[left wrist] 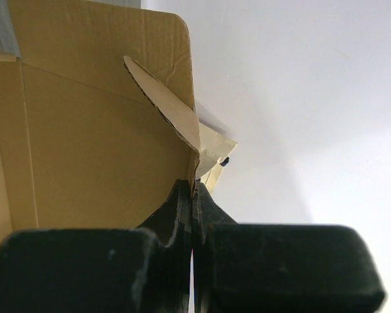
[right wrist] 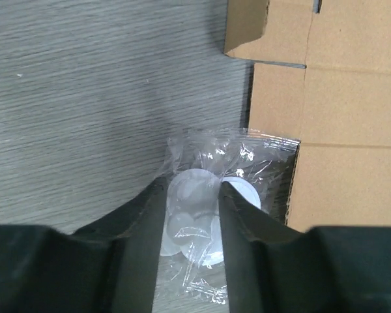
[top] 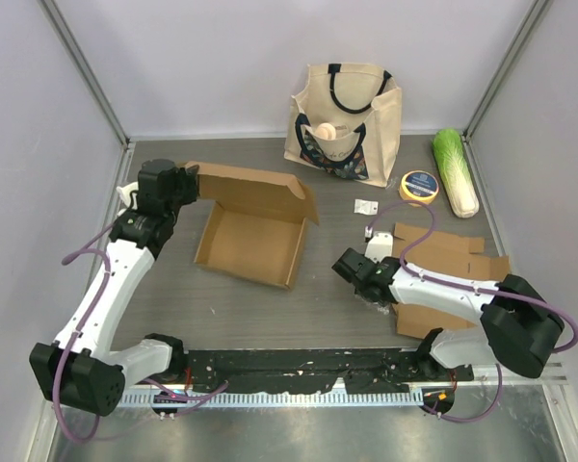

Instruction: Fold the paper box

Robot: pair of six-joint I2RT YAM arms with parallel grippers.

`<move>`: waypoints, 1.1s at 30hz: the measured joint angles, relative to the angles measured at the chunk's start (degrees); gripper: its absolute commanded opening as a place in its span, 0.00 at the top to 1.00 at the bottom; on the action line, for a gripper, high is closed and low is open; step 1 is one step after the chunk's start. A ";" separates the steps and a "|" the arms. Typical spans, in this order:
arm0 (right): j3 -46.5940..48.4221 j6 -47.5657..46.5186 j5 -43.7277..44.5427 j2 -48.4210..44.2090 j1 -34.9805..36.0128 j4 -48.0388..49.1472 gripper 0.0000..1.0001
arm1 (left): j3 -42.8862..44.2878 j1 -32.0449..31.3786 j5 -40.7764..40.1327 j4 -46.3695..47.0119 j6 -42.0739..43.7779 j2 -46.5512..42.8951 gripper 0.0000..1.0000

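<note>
1. At the table's point(top: 270, 318) left-centre sits the box point(top: 255, 236), partly formed, with its base flat and its back panel raised.
2. Left gripper point(left wrist: 194, 195) is clamped tight on the box's rear corner edge, just below a rounded tab point(left wrist: 166, 107). It likely holds that panel upright so the tab can be tucked in.
3. Right gripper point(right wrist: 192, 205) sits low, well apart from the box. Its fingers point(right wrist: 150, 215) stand either side of a clear bag point(right wrist: 264, 156) of white discs. Whether they squeeze it I cannot tell.
4. The bag overlaps the edge of a flat cardboard sheet point(right wrist: 339, 98), so it is probably clutter being moved aside.
5. Folding looks partway done, since the box is not yet closed.
</note>
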 measured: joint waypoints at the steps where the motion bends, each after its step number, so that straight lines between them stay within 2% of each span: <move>1: 0.15 0.70 0.83 0.22 0.66 -0.09 0.65 | 0.48 0.00 -0.33 -0.55 -0.04 -0.04 1.00; 8: 1.70 2.62 3.63 0.83 4.50 -0.48 0.69 | 0.63 0.00 -0.92 -4.15 -0.20 0.28 1.00; 12: 4.96 -0.04 3.32 0.66 7.65 1.40 0.69 | 0.61 0.00 -0.92 -4.72 -0.28 0.33 1.00; 20: 7.87 -18.45 -4.50 -3.67 17.40 26.16 0.68 | 0.63 -0.02 -0.90 -6.27 -1.31 1.86 1.00; 23: 10.91 -25.18 -6.97 -0.63 17.40 34.99 0.55 | 0.63 -0.04 -0.90 -6.93 -1.40 2.29 1.00; 24: 12.28 -27.21 -7.67 1.33 17.40 38.07 0.29 | 0.66 -0.07 -0.90 -6.95 -1.46 2.29 1.00; 26: 14.51 -30.12 -8.46 5.05 16.76 43.15 0.15 | 0.70 -0.07 -0.90 -7.13 -1.57 2.29 1.00; 30: 16.85 -35.34 -10.45 10.43 14.53 48.74 0.12 | 0.70 -0.11 -0.90 -7.39 -1.70 2.25 1.00; 33: 14.34 -37.70 -12.11 8.00 12.41 49.86 0.12 | 0.70 -0.17 -0.87 -7.50 -1.68 2.21 1.00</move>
